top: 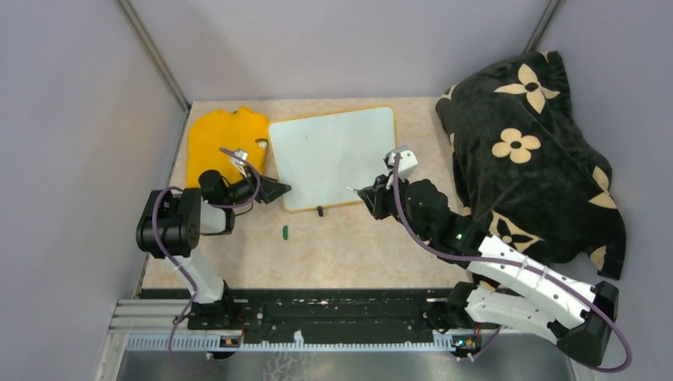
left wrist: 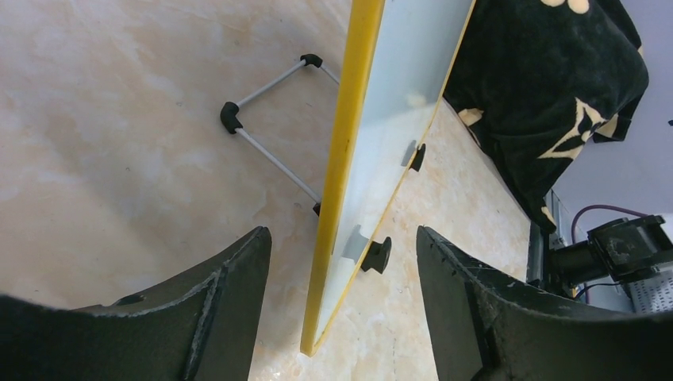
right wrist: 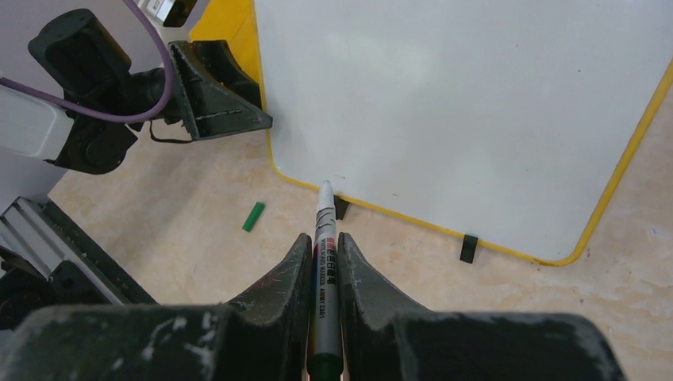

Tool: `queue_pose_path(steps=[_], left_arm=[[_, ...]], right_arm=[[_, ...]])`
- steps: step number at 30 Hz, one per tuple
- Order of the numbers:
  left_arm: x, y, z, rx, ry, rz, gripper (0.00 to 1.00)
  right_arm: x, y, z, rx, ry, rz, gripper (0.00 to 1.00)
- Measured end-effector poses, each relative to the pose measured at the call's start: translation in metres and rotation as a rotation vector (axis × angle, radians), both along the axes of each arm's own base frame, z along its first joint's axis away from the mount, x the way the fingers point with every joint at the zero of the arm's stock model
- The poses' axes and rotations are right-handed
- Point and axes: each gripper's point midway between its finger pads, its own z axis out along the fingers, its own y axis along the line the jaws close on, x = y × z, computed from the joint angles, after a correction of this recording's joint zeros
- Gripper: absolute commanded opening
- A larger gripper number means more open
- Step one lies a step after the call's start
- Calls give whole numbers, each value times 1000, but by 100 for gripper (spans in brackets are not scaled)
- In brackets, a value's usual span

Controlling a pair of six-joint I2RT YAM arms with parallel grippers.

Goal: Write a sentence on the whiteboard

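Note:
The whiteboard (top: pixel 333 155) stands propped at the table's middle back, its white face blank; no green sentence shows on it. My left gripper (top: pixel 284 189) is open, its jaws on either side of the board's near-left corner (left wrist: pixel 317 333) without touching it. My right gripper (top: pixel 367 194) is shut on a grey marker (right wrist: pixel 324 230), uncapped, whose tip sits just in front of the board's near edge (right wrist: pixel 476 103). Two black clip feet (right wrist: pixel 469 248) hold the board's lower edge.
A green marker cap (top: pixel 284 232) lies on the table in front of the board. A folded yellow cloth (top: pixel 218 143) lies at the back left. A black flowered blanket (top: pixel 532 151) fills the right side. A wire stand (left wrist: pixel 270 151) props the board from behind.

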Motion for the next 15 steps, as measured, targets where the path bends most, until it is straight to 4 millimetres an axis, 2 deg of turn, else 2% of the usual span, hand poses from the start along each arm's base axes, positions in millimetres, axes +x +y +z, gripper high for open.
queue_pose_path(steps=[8, 15], left_arm=[[1, 0, -3, -5, -20, 4, 66], [2, 1, -2, -4, -31, 17, 61]], right_arm=[[1, 7, -11, -16, 31, 15, 0], [2, 11, -13, -11, 39, 21, 0]])
